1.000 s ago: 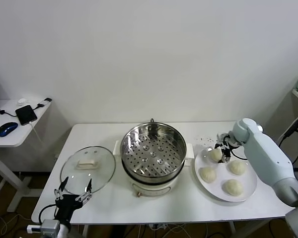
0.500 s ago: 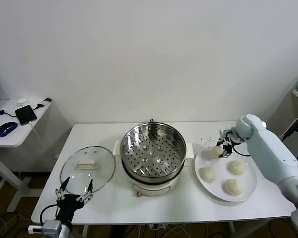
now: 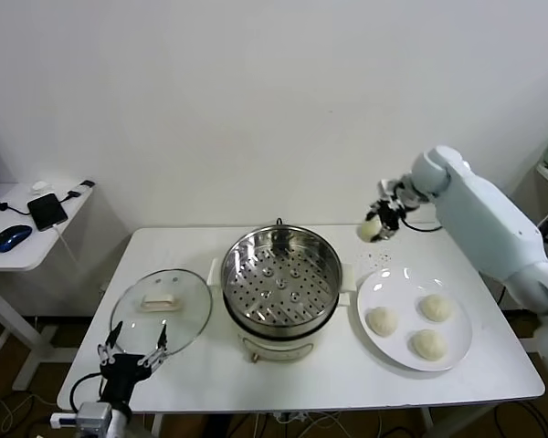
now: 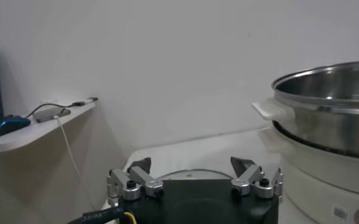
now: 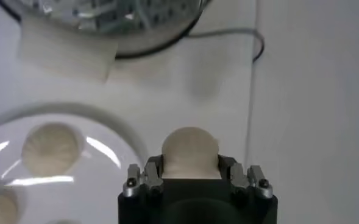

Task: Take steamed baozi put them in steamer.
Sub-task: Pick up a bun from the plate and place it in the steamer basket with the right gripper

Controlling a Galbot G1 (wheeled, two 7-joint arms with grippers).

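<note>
While the right gripper [image 3: 381,222] hangs in the air above the gap between steamer [image 3: 280,278] and plate [image 3: 395,347], its fingers are pinched on one steamed bun [image 3: 370,229]; the right wrist view shows the dough wedged between both fingers [image 5: 190,150].

Three more buns [image 3: 382,320] [image 3: 436,307] [image 3: 428,344] sit on the white plate, just right of the steamer. None lies in the steamer; its perforated tray is bare.

Steamer: shiny steel pot on a white base, white side handle [image 4: 272,110]. A small label sits low on the base in the left wrist view, too small to read. No other writing legible.

Glass lid [image 3: 161,310] with white handle lies flat just left of the steamer.

Left gripper [image 3: 131,359] is parked at the table's front edge, below the lid, fingers spread wide, holding nothing.

Surface: plain white table [image 3: 347,374]. A black cord [image 5: 225,38] runs from behind the steamer.

Room: bare white wall behind. Well left of the steamer, a white side desk [image 3: 18,251] carries a blue mouse [image 3: 13,237], a dark phone [image 3: 47,210] and cables.
</note>
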